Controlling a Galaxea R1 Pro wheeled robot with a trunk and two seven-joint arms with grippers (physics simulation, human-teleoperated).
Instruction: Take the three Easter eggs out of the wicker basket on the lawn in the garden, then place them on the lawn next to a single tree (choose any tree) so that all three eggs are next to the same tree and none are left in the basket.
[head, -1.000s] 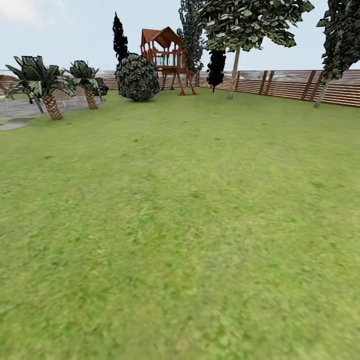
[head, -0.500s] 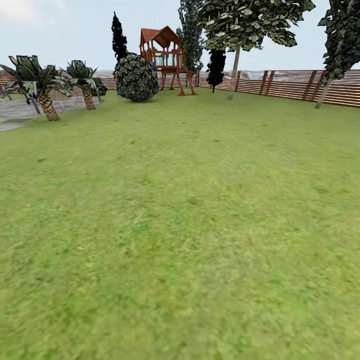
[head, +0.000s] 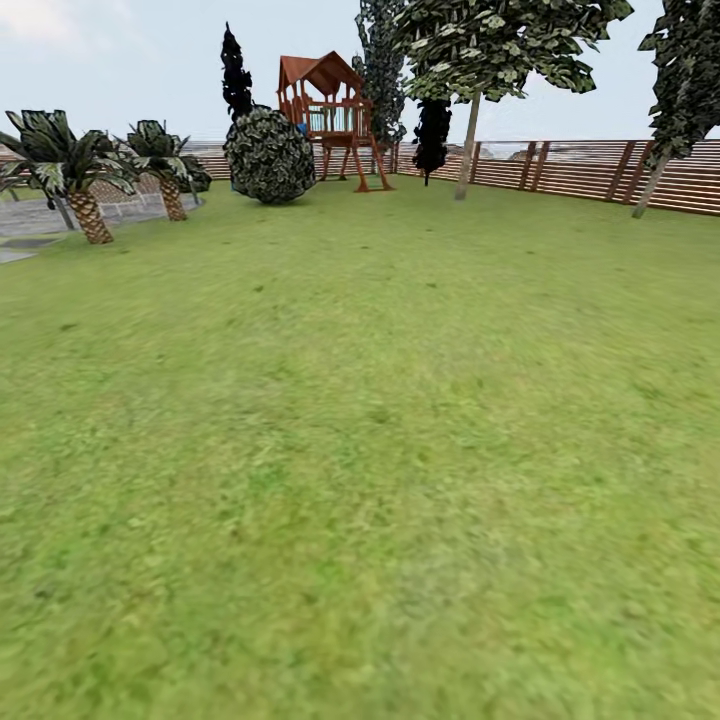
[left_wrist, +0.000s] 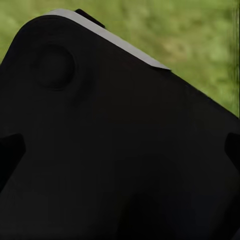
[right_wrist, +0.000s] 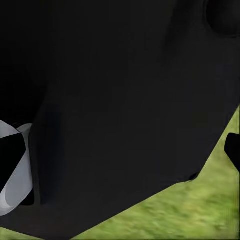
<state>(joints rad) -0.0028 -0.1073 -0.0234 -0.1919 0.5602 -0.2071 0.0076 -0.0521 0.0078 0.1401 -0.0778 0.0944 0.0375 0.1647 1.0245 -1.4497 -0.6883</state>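
Observation:
The Easter eggs and the wicker basket are out of view. Short green lawn (head: 360, 450) stretches ahead of me in the head view. A tree (head: 467, 150) with a straight pale trunk and speckled foliage stands far ahead near the fence, and a similar one (head: 650, 185) leans at the far right. In the left wrist view my left gripper (left_wrist: 120, 155) faces a black part of my own body, its dark fingertips (left_wrist: 10, 155) wide apart at the picture's edges. My right gripper (right_wrist: 120, 150) looks the same, fingertips (right_wrist: 232, 150) spread, with grass behind.
A brown slatted fence (head: 580, 170) closes the far side of the garden. A wooden play tower (head: 330, 110) and a round bush (head: 268, 155) stand at the back. Two palms (head: 85, 200) and grey paving (head: 20, 245) lie at the left.
The whole head picture has shifted: palms and bush have slid a little to the left and the paving has shrunk, so the camera has moved. Nothing in the garden itself has moved.

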